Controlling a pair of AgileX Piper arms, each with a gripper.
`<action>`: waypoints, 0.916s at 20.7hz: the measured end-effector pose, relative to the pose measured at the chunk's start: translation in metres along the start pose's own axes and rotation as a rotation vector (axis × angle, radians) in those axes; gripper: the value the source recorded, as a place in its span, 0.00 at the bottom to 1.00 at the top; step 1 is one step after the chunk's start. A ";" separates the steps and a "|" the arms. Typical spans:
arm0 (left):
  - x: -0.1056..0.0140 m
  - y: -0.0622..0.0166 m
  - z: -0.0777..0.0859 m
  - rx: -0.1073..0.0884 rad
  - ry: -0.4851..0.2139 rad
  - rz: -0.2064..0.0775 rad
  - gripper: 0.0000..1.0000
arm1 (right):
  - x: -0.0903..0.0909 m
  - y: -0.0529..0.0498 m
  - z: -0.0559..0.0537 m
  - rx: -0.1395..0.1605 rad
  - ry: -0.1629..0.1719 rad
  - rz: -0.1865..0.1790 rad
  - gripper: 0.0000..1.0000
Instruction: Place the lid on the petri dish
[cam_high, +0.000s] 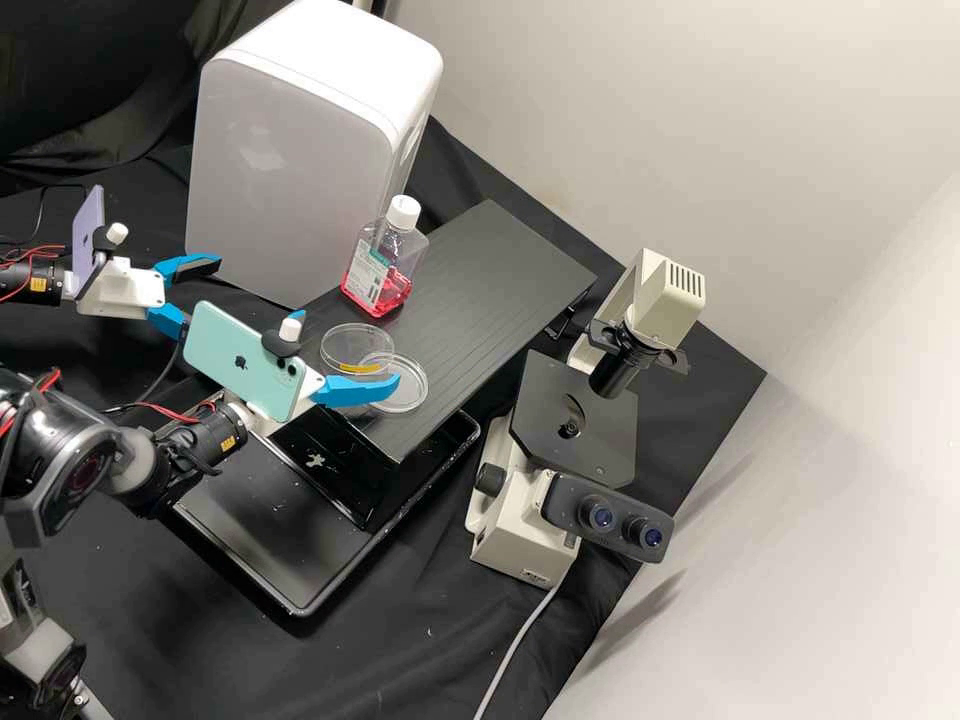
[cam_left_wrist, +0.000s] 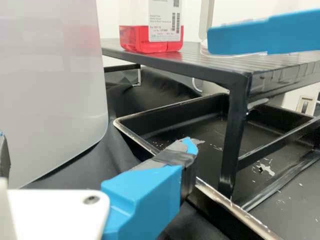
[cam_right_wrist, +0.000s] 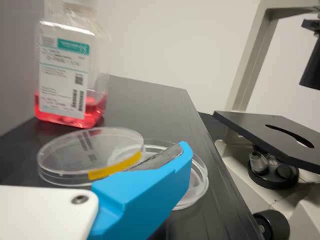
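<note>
Two clear round petri pieces lie on the black rack (cam_high: 500, 285). One with a yellow strip (cam_high: 350, 343) (cam_right_wrist: 85, 150) leans over the rim of the shallower one (cam_high: 402, 385) (cam_right_wrist: 197, 172); I cannot tell which is the lid. My right gripper (cam_high: 345, 360) is open at the rack's near end. Its blue finger (cam_right_wrist: 150, 185) lies over the shallower piece, beside the yellow-strip piece. My left gripper (cam_high: 195, 293) is open and holds nothing. It hangs off the rack, in front of the white box, with one finger (cam_left_wrist: 165, 170) above the tray rim.
A bottle of red liquid (cam_high: 383, 265) (cam_right_wrist: 67, 75) stands on the rack behind the dishes. A tall white box (cam_high: 300, 140) is at the back left, a black tray (cam_high: 300, 530) sits under the rack, and a microscope (cam_high: 590, 430) stands to the right.
</note>
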 end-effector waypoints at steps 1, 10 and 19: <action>0.003 -0.0002 0.000 0.000 -0.001 0.003 1.00 | 0.002 -0.002 0.002 -0.002 -0.010 -0.006 1.00; -0.005 -0.0003 0.001 -0.003 0.002 -0.007 1.00 | 0.012 -0.001 0.007 -0.003 -0.029 0.005 1.00; -0.005 -0.0003 0.001 -0.003 0.002 -0.007 1.00 | 0.016 -0.001 0.009 -0.003 -0.037 0.010 0.00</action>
